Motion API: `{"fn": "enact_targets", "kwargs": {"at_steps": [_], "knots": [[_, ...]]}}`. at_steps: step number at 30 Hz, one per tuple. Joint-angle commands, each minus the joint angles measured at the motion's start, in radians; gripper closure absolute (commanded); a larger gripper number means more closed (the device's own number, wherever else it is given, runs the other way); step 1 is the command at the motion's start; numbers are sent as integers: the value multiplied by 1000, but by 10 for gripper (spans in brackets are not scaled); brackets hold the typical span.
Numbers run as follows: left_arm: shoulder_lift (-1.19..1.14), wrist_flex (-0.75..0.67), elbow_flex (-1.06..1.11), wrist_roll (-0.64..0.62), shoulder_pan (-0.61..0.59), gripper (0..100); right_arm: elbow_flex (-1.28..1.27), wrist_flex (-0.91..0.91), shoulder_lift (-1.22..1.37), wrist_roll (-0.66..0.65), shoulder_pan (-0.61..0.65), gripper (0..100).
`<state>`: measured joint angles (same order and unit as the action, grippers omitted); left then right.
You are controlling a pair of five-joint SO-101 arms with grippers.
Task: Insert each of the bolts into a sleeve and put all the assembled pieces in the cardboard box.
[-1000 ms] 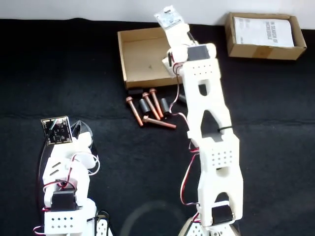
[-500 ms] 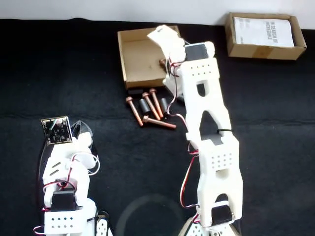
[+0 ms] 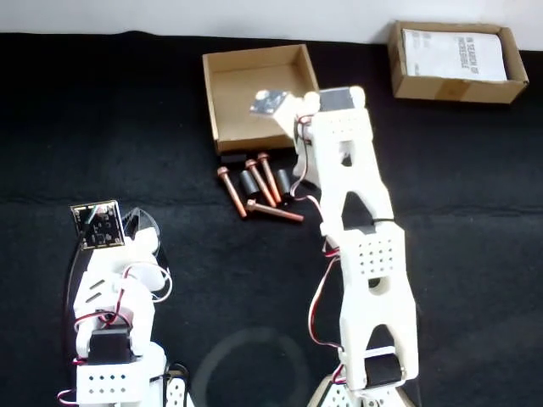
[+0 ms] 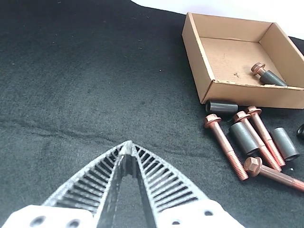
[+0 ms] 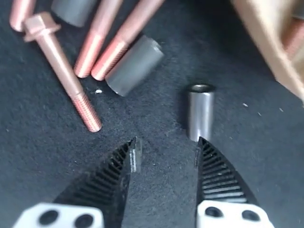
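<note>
The open cardboard box [image 4: 209,61] holds one bolt in a dark sleeve [image 4: 268,76]. Just in front of the box lie several copper bolts [image 4: 225,147] and loose dark sleeves [image 4: 244,137] on the black cloth, also visible as a bolt and sleeve pile [image 3: 254,186] from above. My right gripper [image 5: 167,145] is open and low over this pile. A grey sleeve [image 5: 199,111] lies just beyond one fingertip [image 5: 202,145], with another sleeve [image 5: 135,64] and a bolt [image 5: 61,71] farther off. My left gripper [image 4: 127,143] is shut and empty, well short of the pile.
A second cardboard box [image 3: 454,64] with a printed sheet sits at the back right. The right arm [image 3: 348,170] stretches across the middle of the table up to the box's near wall [image 3: 254,142]. The left arm [image 3: 110,288] is folded at the front left.
The right arm's wrist has drawn back from above the cardboard box and tipped down over the loose bolts and sleeves. The left arm has not moved.
</note>
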<state>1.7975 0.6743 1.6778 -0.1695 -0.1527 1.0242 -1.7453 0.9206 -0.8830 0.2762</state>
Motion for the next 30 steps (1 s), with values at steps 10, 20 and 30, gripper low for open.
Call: {"fn": "enact_targets", "kwargs": {"at_steps": [10,20,30], "knots": [[8,3,18,0,-13,990,38,143,54,-114,-15,826],[8,3,18,0,-13,990,38,142,116,-109,-16,988],[2,5,18,0,-10,990,170,56,48,-107,-41,990]]}}
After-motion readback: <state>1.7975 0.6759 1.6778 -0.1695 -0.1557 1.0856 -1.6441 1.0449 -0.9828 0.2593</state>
